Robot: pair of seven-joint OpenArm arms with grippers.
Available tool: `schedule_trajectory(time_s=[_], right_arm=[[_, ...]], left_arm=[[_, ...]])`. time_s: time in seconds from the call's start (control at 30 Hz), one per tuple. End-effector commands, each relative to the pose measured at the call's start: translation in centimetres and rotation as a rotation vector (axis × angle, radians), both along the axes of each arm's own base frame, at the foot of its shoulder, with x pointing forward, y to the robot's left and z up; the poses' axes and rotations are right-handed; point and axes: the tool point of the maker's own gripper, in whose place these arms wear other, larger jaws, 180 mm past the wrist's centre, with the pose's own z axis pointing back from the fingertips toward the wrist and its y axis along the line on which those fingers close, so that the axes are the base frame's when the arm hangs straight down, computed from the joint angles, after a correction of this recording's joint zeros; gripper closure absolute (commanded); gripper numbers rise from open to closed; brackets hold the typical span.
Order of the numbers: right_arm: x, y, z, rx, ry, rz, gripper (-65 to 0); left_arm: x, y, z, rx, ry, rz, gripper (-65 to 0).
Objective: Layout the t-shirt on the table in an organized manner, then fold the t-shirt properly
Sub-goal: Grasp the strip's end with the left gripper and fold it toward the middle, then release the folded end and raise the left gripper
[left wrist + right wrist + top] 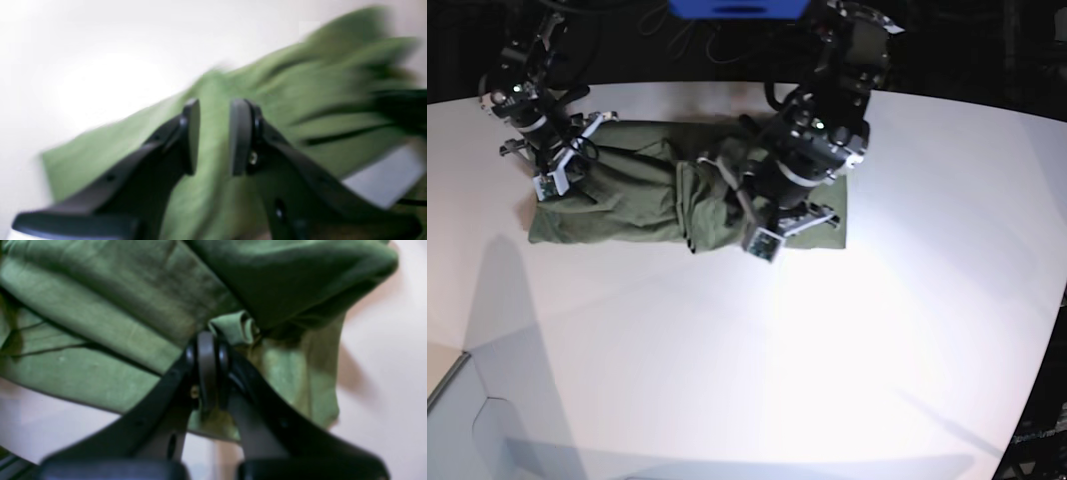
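1. Base view, nearest: bare white surface (757, 380), curved edge at the far side. Nothing else on the near half that I can make out.
2. Mid surface: t-shirt (627, 195), olive green, lying as a long bunched band running left to right, wrinkled, with a heap of folds near its middle. Its right end lies flatter.
3. Left arm is on the right of the base view, over the shirt's right portion. Its wrist camera block hangs just above the cloth edge.
4. Left gripper (213, 133) in the left wrist view: fingers (191, 133) spread apart with a clear gap, green cloth seen through the gap. Frame is motion-blurred, so cannot tell if the tips touch the fabric. No cloth is visibly clamped.
5. Right arm is on the left of the base view, at the shirt's far left end.
6. Right gripper (207, 370) in the right wrist view: fingers (206, 350) pressed together, pinching a small rolled fold of the t-shirt (100, 340) at the tips. Cloth drapes and hangs from the pinch, and the pale surface (393, 373) shows beside it.
7. Far: dark background behind the surface edge, with a blue object at top centre, too cropped to identify.
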Motion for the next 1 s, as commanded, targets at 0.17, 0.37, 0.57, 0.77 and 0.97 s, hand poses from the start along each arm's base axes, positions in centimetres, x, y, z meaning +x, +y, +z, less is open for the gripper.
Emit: schedule_trajectory(time_s=[0.17,0.37,0.57,0.77,0.97], right_arm=[[0.6,-0.2,0.7,-0.003,-0.031,-0.004,0.0],[0.6,-0.2,0.8,-0.002,-0.032,-0.004,0.0],[0.6,-0.2,0.7,-0.001,-0.031,-0.005,0.0],[0.6,-0.2,0.7,-0.001,-0.031,-0.005,0.0],[0.6,-0.2,0.7,-0.001,-0.031,-0.005,0.0]], left_arm=[[-2.7,-2.3,-1.2,-0.001,0.03,-0.112,-14.9],[-6.1,-5.6,-3.0,0.036,0.07,-0.274,-14.9],[-5.4,-4.4,0.1,0.033,-0.027,-0.275,-14.9],[-3.4,2.9,2.0,0.059,-0.075,-0.068,-14.9],[-4.7,8.6,-0.8,0.136,0.007,0.056,-14.8]])
